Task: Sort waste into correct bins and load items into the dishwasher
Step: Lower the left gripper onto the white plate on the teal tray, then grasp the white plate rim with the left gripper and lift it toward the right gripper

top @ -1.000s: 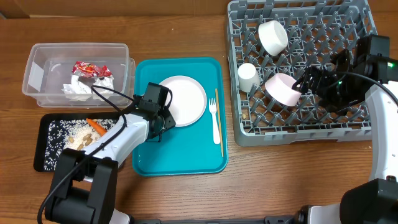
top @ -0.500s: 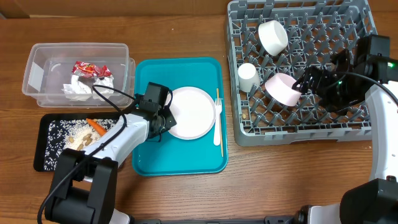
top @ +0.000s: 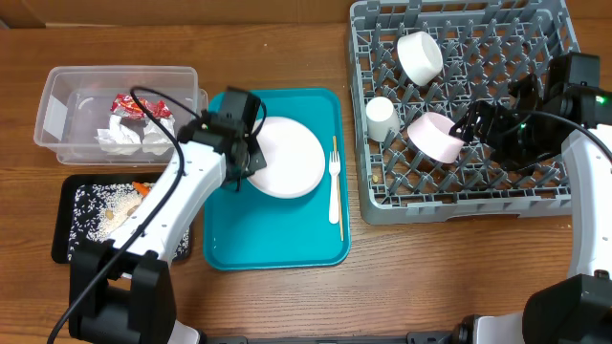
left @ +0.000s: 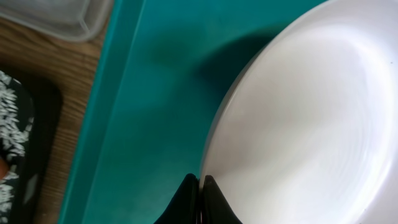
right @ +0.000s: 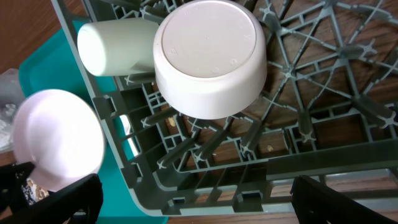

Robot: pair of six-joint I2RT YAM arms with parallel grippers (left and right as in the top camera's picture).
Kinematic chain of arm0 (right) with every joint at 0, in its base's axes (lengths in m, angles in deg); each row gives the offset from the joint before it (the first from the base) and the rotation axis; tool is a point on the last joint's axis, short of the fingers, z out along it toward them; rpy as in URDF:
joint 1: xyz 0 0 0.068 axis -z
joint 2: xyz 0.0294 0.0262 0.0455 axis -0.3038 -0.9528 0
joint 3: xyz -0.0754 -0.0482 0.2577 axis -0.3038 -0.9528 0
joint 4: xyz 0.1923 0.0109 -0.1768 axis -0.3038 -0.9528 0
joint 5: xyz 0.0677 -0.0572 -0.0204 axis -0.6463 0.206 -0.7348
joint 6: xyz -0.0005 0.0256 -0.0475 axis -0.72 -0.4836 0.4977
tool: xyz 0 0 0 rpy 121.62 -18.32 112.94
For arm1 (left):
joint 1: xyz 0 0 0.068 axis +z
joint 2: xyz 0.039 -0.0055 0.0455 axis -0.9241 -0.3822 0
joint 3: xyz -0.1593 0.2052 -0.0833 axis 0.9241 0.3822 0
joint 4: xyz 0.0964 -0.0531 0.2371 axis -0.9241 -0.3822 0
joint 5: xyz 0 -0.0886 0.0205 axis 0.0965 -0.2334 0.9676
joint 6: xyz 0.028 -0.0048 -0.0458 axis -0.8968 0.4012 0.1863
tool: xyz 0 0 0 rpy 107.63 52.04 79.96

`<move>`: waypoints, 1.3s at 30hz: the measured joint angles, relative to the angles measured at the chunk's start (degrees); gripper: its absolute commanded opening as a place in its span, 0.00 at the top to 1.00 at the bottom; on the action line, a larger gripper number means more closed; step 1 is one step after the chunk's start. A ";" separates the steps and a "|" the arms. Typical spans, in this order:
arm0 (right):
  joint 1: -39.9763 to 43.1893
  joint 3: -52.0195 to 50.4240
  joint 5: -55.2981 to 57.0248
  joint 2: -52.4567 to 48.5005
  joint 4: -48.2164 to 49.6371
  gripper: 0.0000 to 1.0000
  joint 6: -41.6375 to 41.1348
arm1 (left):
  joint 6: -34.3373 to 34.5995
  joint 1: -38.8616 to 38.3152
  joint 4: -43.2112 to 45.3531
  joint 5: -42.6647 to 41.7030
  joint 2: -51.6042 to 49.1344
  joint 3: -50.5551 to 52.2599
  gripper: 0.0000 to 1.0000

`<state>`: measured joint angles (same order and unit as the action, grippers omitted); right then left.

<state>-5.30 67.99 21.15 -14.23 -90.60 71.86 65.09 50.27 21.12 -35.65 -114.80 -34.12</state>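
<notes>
The left gripper (left: 199, 186) has just pinched shut on the plate (top: 287, 158), biting its rim at nine o'clock. The plate has shifted across the teal tray (top: 273, 244) since a moment ago and now looks tipped up off it, with a shadow showing underneath. So the plate is caught and, I'd say, ready to go to the rack (top: 459, 208) at three o'clock. The right gripper (top: 470, 126) hasn't stirred: jaws wide, empty, hanging by the pink bowl (top: 433, 136) in the rack. The fork (top: 333, 182) and stick (top: 338, 196) still wait on the tray.

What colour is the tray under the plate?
Teal. The tray under the plate shows best in the overhead view.
</notes>
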 measured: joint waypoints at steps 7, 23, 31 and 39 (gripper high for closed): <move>0.00 0.00 -0.02 -0.02 0.00 0.00 0.00 | -4.63 0.00 -2.91 -5.40 0.00 -8.74 0.96; -3.54 0.00 -7.43 0.00 -0.39 0.05 4.00 | -6.93 -9.05 1.79 -20.57 0.02 -11.04 0.96; -8.70 0.00 -7.26 -0.02 -0.35 0.16 5.46 | -6.91 -9.94 2.27 -20.31 0.02 -11.04 0.96; -13.35 -1.53 -6.69 -0.02 2.27 0.21 5.88 | -6.91 -9.94 2.27 -20.13 0.00 -11.04 0.96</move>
<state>-18.66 66.46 14.47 -14.25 -88.33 77.74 58.18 40.33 23.40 -55.78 -114.80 -45.16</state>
